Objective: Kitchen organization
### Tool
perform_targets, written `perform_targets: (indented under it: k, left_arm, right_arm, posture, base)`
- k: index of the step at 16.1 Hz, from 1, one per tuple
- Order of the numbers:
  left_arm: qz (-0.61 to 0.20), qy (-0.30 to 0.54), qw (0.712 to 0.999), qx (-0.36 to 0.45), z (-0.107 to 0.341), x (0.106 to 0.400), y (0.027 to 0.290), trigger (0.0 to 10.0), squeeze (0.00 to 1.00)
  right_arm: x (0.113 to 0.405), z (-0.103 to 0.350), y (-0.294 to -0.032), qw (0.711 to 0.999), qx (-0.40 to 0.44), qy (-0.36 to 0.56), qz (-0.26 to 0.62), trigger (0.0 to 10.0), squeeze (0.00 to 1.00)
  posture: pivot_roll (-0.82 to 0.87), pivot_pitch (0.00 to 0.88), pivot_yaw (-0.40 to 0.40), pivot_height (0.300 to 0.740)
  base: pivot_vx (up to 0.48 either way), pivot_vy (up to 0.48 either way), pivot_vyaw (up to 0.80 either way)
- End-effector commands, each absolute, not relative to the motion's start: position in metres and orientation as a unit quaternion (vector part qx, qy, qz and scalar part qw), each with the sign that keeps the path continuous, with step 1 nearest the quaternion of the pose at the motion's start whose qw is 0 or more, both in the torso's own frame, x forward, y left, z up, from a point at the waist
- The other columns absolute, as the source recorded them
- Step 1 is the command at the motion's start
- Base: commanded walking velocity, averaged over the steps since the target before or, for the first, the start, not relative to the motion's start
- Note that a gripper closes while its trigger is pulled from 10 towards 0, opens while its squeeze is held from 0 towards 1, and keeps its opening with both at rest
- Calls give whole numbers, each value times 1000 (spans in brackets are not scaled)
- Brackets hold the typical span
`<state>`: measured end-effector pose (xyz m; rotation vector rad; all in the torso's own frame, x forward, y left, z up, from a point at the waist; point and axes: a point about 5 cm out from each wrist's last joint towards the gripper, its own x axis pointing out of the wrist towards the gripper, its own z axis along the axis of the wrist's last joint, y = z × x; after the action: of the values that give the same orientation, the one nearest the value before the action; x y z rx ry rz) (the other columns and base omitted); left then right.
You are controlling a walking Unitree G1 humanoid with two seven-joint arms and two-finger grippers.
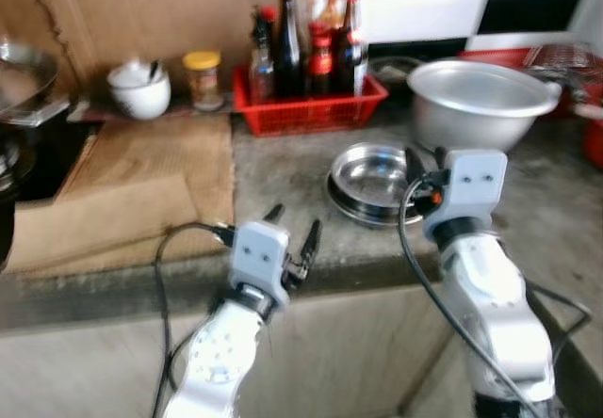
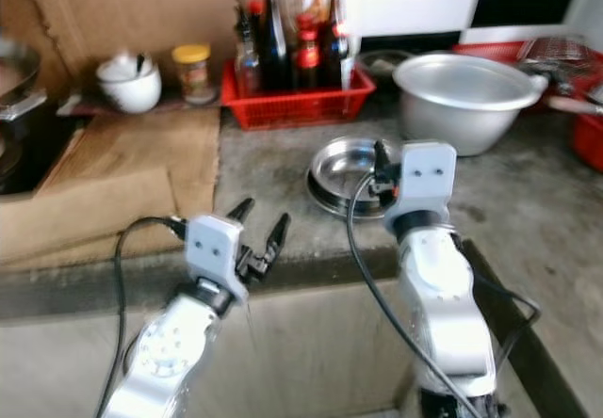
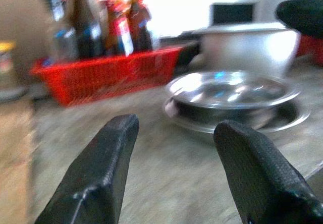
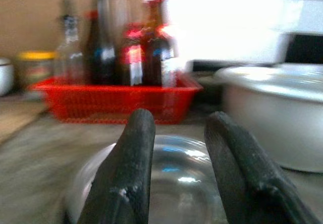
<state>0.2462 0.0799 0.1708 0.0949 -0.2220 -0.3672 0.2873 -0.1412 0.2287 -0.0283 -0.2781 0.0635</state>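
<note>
Steel is sitting right in front of you: a shallow round stainless-steel dish point(image 1: 369, 178) is lying flat on the grey stone bench point(image 1: 283, 168), nested on a wider steel plate point(image 3: 290, 118) whose rim is showing around it. Being round, it is offering you no long axis; its open face is pointing straight up.

Your right gripper point(image 4: 176, 133) is hovering at the near right edge of that dish, its two black fingers point(image 4: 133, 148) standing parted with a narrow gap and holding nothing, pointing across the dish toward the back wall. Your left gripper point(image 1: 294, 237) is hanging over the front edge of the bench, left of the dish and apart from it, its fingers point(image 3: 101, 168) spreading wide and empty, aiming toward the dish and the basket.

Behind the dish you are looking at a red plastic basket point(image 1: 311, 107) holding a cluster of upright dark sauce bottles point(image 1: 287, 46) with red and yellow caps. Just right of the basket a large dull aluminium bowl point(image 1: 480, 98) is standing upright, close behind the dish. Left of the basket a yellow-lidded glass jar point(image 1: 203, 79) and a white ceramic lidded pot point(image 1: 139, 88) are sitting near flattened brown cardboard point(image 1: 141, 183) that is covering the left part of the bench.
</note>
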Motion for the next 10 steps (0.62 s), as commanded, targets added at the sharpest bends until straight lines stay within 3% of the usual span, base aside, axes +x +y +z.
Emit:
perform_targets:
  k: [1,2,3,4,7,8,9,10]
  left_arm:
    - [-180,-107,977,46,171,246,80,10000,0]
    - [-181,-107,977,48,171,246,80,10000,0]
    - [-181,-106,977,46,170,246,80,10000,0]
    - [-182,-105,977,47,170,245,79,10000,0]
    - [-184,-105,976,43,171,245,79,10000,0]
    - [-185,-106,976,43,171,245,78,10000,0]
    - [-185,-105,976,43,171,244,78,10000,0]
    - [-184,-102,977,43,170,244,79,10000,0]
  right_arm:
    - [288,234,-144,988,-17,-149,33,10000,0]
    - [290,234,-143,988,-22,-146,36,10000,0]
    - [292,234,-144,989,-24,-143,38,10000,82]
    - [294,233,-143,989,-23,-141,41,10000,1000]
    - [307,228,-141,994,-41,-95,45,10000,1000]
    - [310,228,-141,995,-37,-84,45,10000,816]
    - [319,226,-148,998,-21,-45,23,10000,0]
    - [326,225,-155,999,-34,-17,-5,10000,0]
  posture:
    - [193,85,-23,740]
    - [195,87,-26,740]
    - [193,88,-23,740]
    - [193,88,-23,740]
    - [196,94,-23,740]
    - [195,95,-25,740]
    - [195,95,-28,740]
    - [196,101,-28,740]
  base:
    - [0,0,0]
    - [0,0,0]
    - [0,0,0]
    - [0,0,0]
    - [0,0,0]
    - [0,0,0]
    - [0,0,0]
    - [0,0,0]
